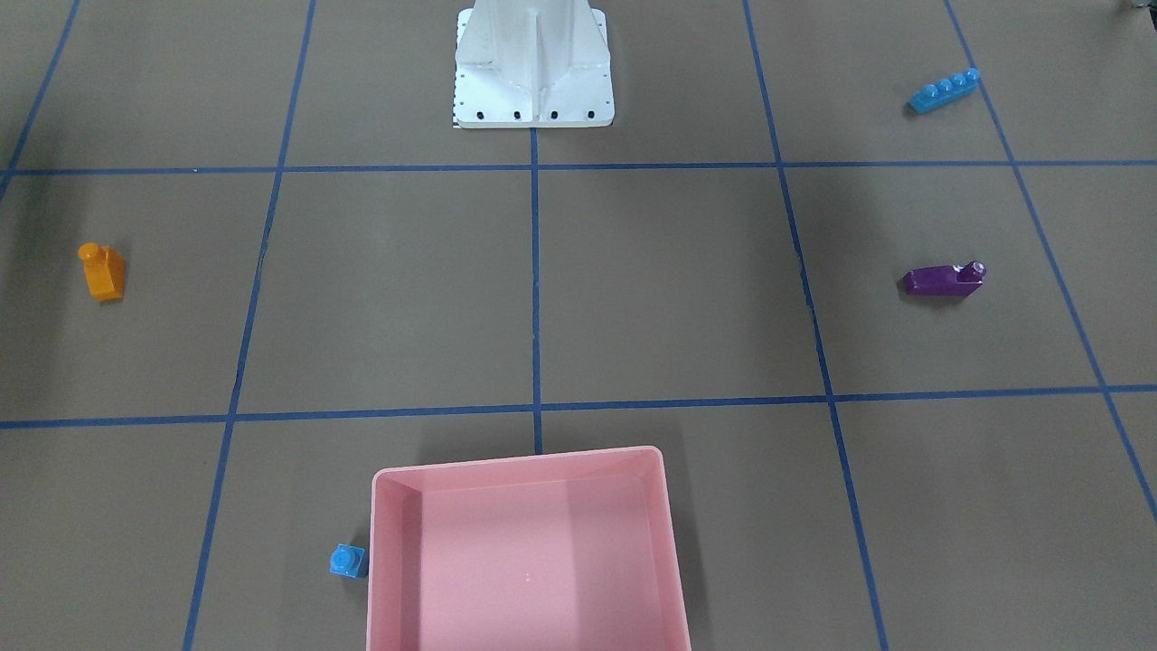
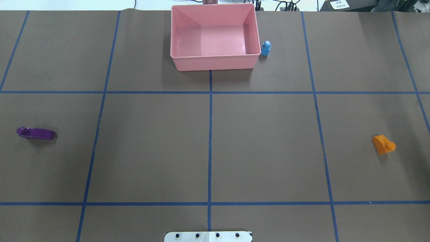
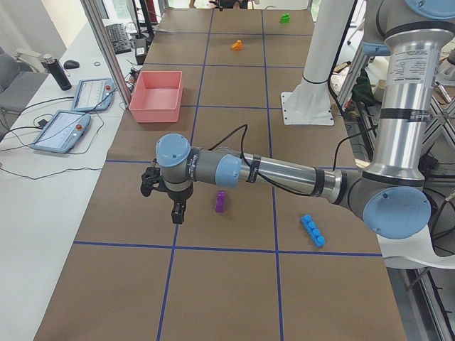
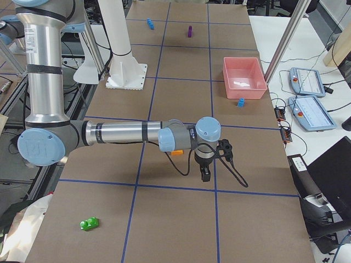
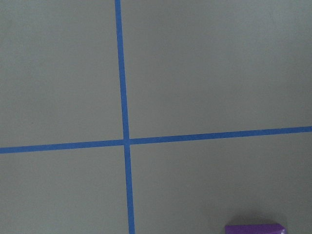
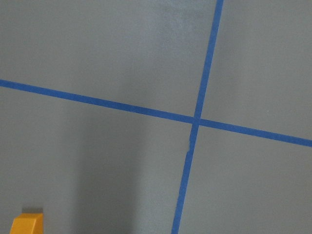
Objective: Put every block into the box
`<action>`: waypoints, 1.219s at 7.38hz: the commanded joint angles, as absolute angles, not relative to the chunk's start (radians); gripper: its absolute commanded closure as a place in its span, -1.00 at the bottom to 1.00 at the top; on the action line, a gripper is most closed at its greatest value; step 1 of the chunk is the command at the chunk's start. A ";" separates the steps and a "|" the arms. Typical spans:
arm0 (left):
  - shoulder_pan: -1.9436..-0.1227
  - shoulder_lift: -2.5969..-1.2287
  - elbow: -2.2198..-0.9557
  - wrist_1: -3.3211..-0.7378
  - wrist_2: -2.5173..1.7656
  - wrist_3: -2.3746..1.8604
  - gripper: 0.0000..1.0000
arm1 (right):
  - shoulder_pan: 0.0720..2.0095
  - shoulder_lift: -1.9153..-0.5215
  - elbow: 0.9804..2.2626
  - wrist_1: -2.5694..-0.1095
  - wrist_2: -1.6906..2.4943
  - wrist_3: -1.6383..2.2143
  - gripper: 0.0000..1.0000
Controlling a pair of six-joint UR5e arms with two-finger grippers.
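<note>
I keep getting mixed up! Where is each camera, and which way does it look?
Front: across the table, facing the white base.
Overhead: behind the robot, looking down; base edge.
Left side: table's end; left arm near.
Right side: opposite end; right arm near.
Left wrist: down at purple block; no body.
Right wrist: down at orange block; no body.
Front, overhead share pink box.

The box (image 2: pixel 215 63) is pink, the table (image 2: pixel 151 151) brown with a blue grid (image 2: pixel 210 141). There lie an orange brick (image 2: pixel 383 144), purple brick (image 2: pixel 36 133), green brick (image 4: pixel 89 223), long blue brick (image 1: pixel 943 91) and tiny blue brick (image 2: pixel 265 48).
</note>
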State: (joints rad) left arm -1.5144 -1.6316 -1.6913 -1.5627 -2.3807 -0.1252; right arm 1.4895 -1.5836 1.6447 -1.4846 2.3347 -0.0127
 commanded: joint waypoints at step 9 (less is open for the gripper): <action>-1.514 -1.589 -1.713 -1.597 -2.396 -0.121 -1.00 | 1.459 -1.594 1.635 -1.483 2.405 -0.014 -1.00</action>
